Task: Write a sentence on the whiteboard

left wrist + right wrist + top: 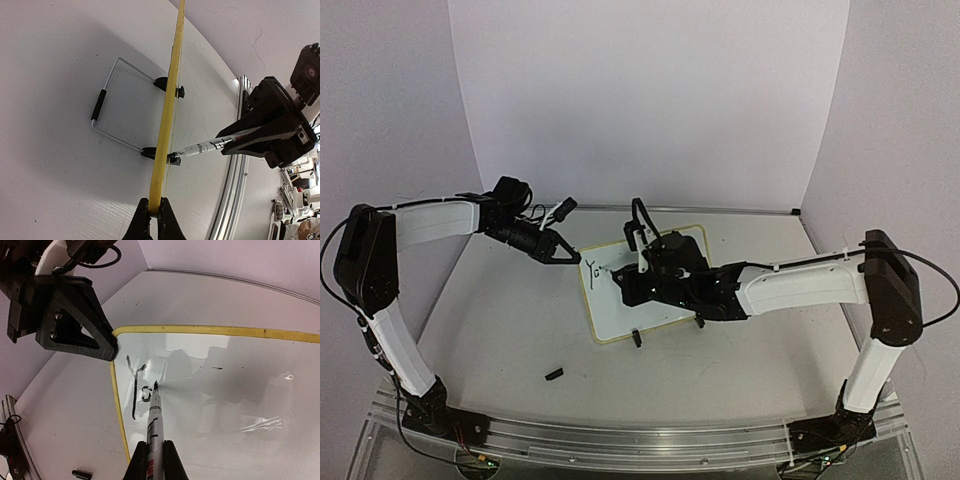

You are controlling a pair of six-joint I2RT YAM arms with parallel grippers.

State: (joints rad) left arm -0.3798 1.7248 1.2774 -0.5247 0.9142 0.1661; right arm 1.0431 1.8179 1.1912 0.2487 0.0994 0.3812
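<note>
Whiteboard [612, 318] mid-frame, long axis left-right; sentence [137, 385] reads only "Yo", upper left of board; left gripper [567, 254] pinches the board's left rim; right gripper [155, 452] clamps marker [154, 420], tip on board, arm stretched leftward

Whiteboard [620, 318]: white face, rounded corners, pale-yellow rim, propped on two black clip feet. The rim near its upper-left corner is pinched between the fingers of the left gripper [154, 215]. The face lies directly ahead of the right gripper [155, 456].

Sentence [136, 385]: only "Yo" is written, in thin black uneven strokes. It sits just beside the left gripper and ahead of the right gripper.
</note>
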